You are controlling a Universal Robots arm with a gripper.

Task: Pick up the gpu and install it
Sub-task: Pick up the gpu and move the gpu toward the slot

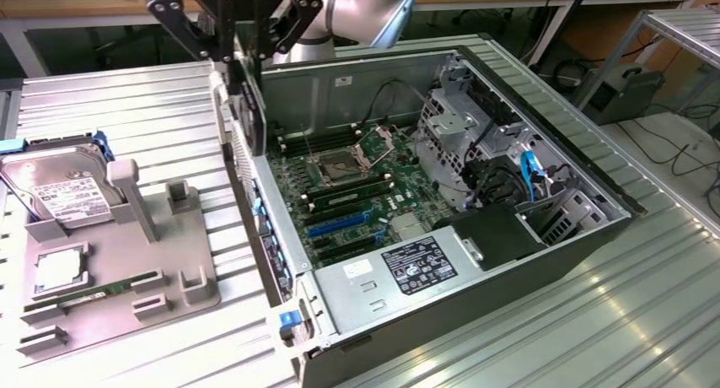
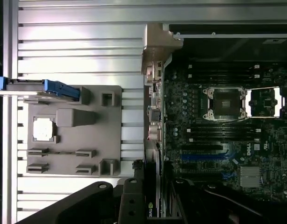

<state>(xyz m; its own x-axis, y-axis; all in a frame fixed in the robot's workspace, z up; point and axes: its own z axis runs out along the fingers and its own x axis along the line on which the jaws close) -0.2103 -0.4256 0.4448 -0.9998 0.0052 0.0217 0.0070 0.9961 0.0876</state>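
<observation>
We note the black, multi-link end effector (image 1: 242, 57) pinching the thin, dark rectangular gpu (image 1: 252, 118) by its upper edge. The card hangs straight below the fingers, long axis apparently downward, over the open grey computer case's (image 1: 450, 320) wall. The blue motherboard slots (image 1: 337, 226) lie lower, toward the exterior view's right.

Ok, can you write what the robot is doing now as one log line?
gripper: shut on gpu | gpu: on edge above the computer case wall | motherboard: gpu not seated
</observation>
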